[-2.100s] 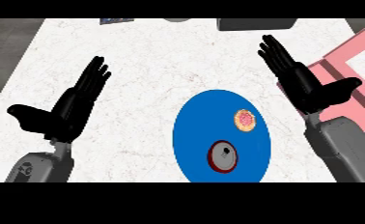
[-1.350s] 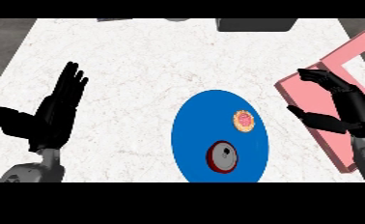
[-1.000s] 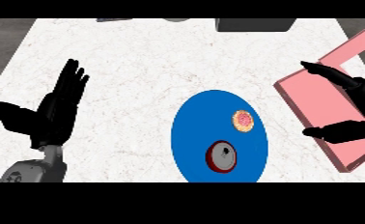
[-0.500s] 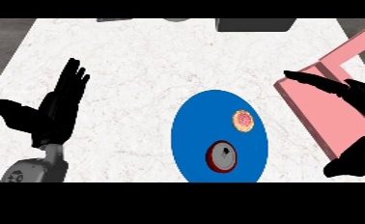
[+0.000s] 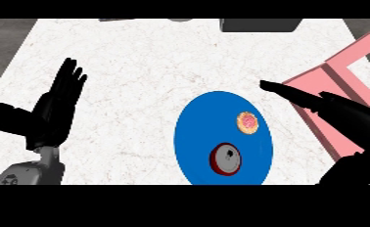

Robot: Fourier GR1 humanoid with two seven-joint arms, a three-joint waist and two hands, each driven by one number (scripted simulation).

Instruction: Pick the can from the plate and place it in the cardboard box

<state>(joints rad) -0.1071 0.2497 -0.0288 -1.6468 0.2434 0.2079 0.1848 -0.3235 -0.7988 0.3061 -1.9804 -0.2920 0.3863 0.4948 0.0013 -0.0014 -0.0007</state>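
1 can [image 5: 227,159] on blue plate [image 5: 198,138]

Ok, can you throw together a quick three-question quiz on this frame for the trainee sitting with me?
1. True or false: the right hand is curled round the can.
2. The can stands on: A) the blue plate; B) a cutting board; C) a tray.
3. Fill in: the pink box lies at the view's ____ edge.

Key: 1 false, the hand's fingers are straight and apart from the can; 2 A; 3 right.
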